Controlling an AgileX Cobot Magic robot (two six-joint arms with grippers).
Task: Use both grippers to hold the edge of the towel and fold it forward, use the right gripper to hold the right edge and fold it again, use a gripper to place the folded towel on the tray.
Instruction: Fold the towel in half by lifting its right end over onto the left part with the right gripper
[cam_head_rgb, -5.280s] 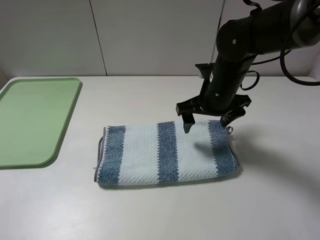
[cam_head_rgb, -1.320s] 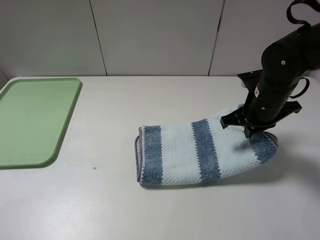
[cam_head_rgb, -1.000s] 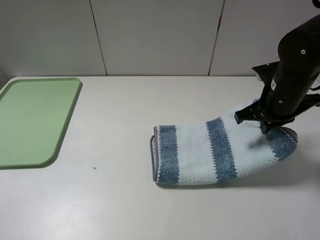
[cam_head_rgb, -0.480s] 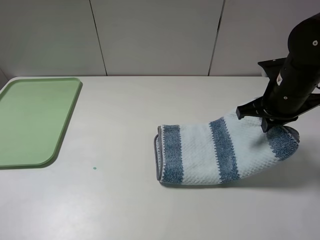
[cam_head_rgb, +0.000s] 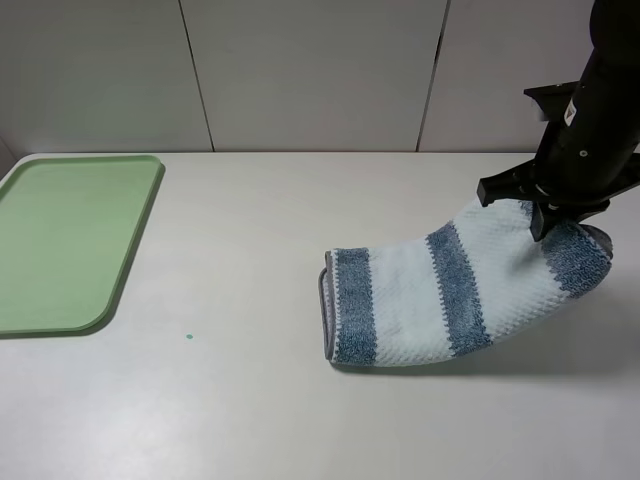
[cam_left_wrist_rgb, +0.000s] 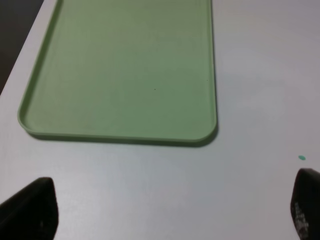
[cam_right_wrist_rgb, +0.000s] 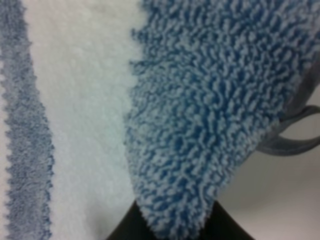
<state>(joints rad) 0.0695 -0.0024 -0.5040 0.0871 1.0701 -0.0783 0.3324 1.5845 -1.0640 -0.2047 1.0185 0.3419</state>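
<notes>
Blue-grey terry loops fill your right wrist view. The right gripper (cam_right_wrist_rgb: 172, 227) is pinched tight on the right edge (cam_right_wrist_rgb: 200, 125) of the towel (cam_head_rgb: 420, 300), and only its two dark finger bases poke out from under the cloth. That close-up also catches a little grey binding loop (cam_right_wrist_rgb: 295, 127) sticking out, which the high camera doesn't resolve.

The high camera gives you what the close-up can't. The end stripe is lifted off the table (cam_head_rgb: 250, 400) under the arm, while the rest of the towel slopes down and lies folded on the right half of the table.

Your left wrist view shows just the left gripper (cam_left_wrist_rgb: 167, 215), fingers spread wide and holding nothing, hanging over the table just off one rim of the pale green tray (cam_left_wrist_rgb: 125, 75). The tray sits far left, well apart from the towel, with a tiny green dot (cam_head_rgb: 189, 336) on the table between them.
</notes>
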